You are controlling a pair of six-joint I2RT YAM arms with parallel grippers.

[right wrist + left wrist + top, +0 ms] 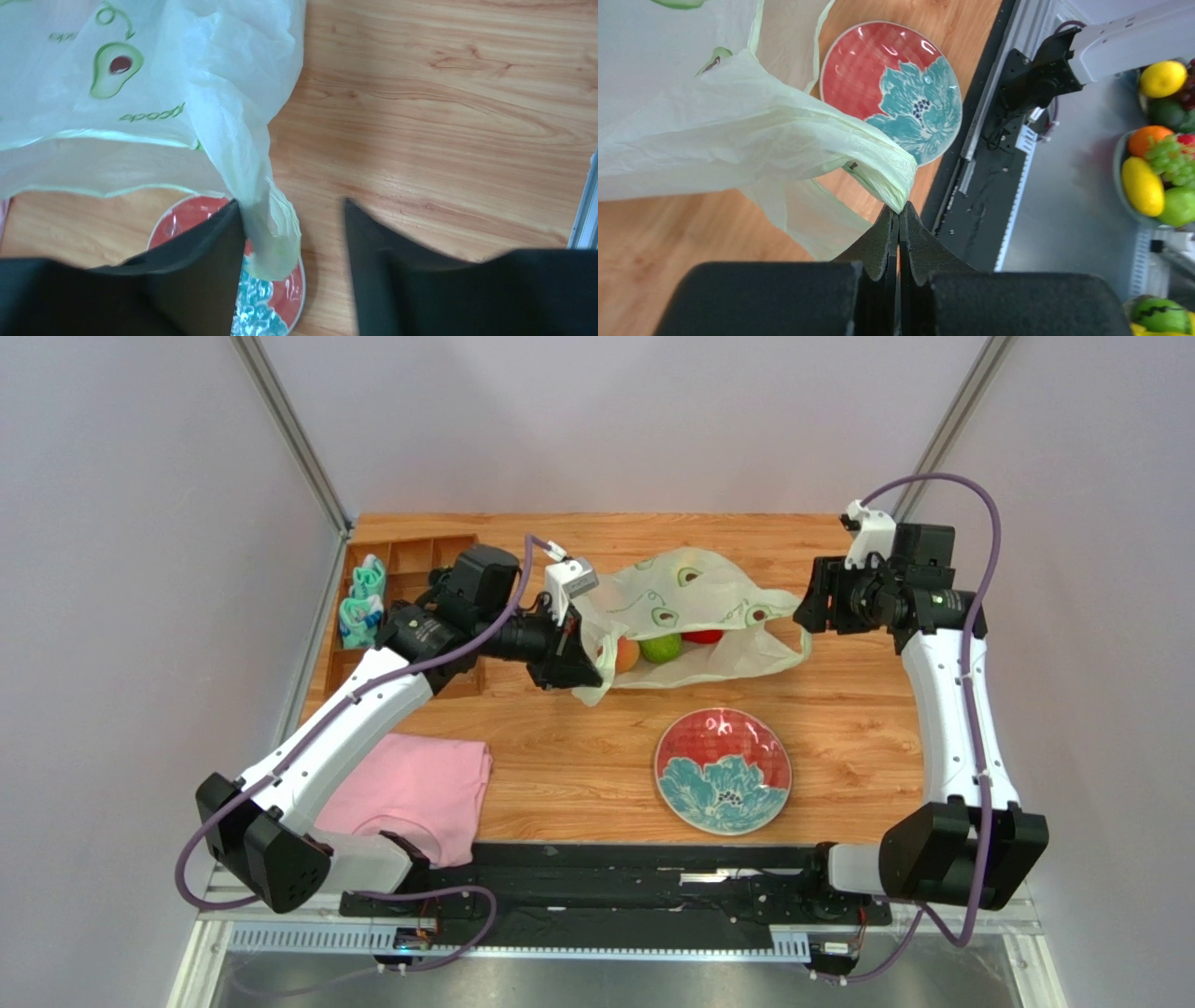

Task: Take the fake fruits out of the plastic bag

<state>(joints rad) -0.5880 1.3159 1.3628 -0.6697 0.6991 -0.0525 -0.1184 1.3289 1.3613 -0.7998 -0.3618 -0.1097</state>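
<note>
our left fingers [884,241] pinched the plastic bag [709,602] over the middle of the counter [870,742]. our right fingers [382,266] were spread, holding nothing. the bag's mouth could flop shut over the fake fruits [661,647] with only one side held.

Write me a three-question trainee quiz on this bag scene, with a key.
1. True or false: the left arm's fingers are pinched shut on the plastic bag.
2. Where do the fake fruits lie? A) on the plate B) inside the bag's mouth C) on the pink cloth
3. Fill in: the right arm's fingers stand ____, clamping nothing.
Key: 1 true; 2 B; 3 open.
</note>
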